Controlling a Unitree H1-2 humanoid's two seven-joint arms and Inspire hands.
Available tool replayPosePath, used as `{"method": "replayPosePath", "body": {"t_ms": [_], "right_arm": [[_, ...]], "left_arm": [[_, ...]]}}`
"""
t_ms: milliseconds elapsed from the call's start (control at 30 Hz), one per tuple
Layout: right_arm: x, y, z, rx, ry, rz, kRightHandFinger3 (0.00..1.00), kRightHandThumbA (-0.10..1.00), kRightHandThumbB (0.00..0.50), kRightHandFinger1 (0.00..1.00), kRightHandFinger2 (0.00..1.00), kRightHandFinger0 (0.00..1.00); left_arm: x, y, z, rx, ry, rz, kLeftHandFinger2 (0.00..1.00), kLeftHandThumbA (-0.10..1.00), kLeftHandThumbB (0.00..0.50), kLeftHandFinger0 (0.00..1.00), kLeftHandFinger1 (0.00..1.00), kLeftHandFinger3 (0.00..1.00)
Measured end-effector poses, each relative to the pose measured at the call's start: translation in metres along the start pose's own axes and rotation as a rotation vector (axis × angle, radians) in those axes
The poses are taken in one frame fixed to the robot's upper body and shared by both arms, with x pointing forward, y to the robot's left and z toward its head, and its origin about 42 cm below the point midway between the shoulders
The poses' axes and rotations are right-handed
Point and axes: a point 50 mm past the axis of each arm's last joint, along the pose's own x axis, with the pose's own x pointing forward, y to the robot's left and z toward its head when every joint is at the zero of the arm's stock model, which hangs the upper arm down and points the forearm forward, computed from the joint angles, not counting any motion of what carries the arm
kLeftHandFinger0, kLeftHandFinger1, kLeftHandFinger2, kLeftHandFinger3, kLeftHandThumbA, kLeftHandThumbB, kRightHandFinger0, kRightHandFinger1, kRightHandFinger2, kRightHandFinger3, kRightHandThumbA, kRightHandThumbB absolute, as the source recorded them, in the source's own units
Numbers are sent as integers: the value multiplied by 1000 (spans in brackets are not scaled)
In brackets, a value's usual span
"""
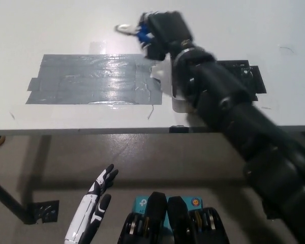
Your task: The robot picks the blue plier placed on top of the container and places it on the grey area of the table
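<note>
The right hand (pixel 160 31) held the blue plier (pixel 137 31) by its handles, apparently; stiff, rigid metal. The left hand (pixel 94 206) hung slack-fingered, empty, below the worktop (pixel 51 25).

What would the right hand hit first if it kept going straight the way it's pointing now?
Nothing obvious: the right hand, holding the blue plier, points toward upper left, over bare white table beyond the grey area. Height is unclear.

The surface (pixel 66 25) was white, with a shiny grey taped area (pixel 91 79). The plier (pixel 137 31) showed blue handles and silver jaws in the black right hand (pixel 160 30); the left hand (pixel 94 203) was white.
</note>
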Motion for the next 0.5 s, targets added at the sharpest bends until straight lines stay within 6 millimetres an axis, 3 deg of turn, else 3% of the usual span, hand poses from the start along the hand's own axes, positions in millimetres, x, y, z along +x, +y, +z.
{"method": "replayPosePath", "body": {"t_ms": [67,100,133,200,267,333,367,400,467,500], "right_arm": [[-1,10,12,25,-6,20,718,-100,173,473,946,0],[-2,16,18,33,-8,33,796,-100,212,466,890,26],[-3,21,21,37,-8,45,705,-100,214,408,809,18],[-4,30,29,49,-8,66,566,-100,238,264,544,0],[-6,37,34,59,-6,83,474,-100,240,175,450,0],[-8,44,38,67,-1,101,436,-100,274,81,359,0],[-9,47,39,69,2,109,336,-100,253,48,330,0],[-10,51,41,72,3,115,371,-100,262,83,404,6],[-12,57,42,77,7,126,588,-100,231,97,429,0],[-14,60,42,79,9,129,586,-100,216,94,434,0]], "left_arm": [[0,-1,1,-2,-2,-2,996,1000,98,1000,1000,1000],[0,-2,1,-4,-3,-3,997,1000,94,1000,1000,1000],[0,-3,1,-5,-4,-4,995,1000,88,1000,1000,1000],[0,-3,2,-5,-5,-5,996,1000,84,1000,1000,1000],[0,-3,2,-5,-5,-6,998,1000,70,1000,1000,1000],[0,-4,2,-4,-5,-7,1000,1000,80,1000,1000,1000],[0,-4,2,-4,-6,-7,1000,1000,79,1000,1000,1000],[0,-4,2,-4,-6,-8,1000,1000,84,1000,1000,1000],[0,-5,2,-6,-7,-9,1000,1000,73,1000,1000,1000],[0,-6,2,-5,-7,-10,999,1000,64,1000,1000,1000]]}}
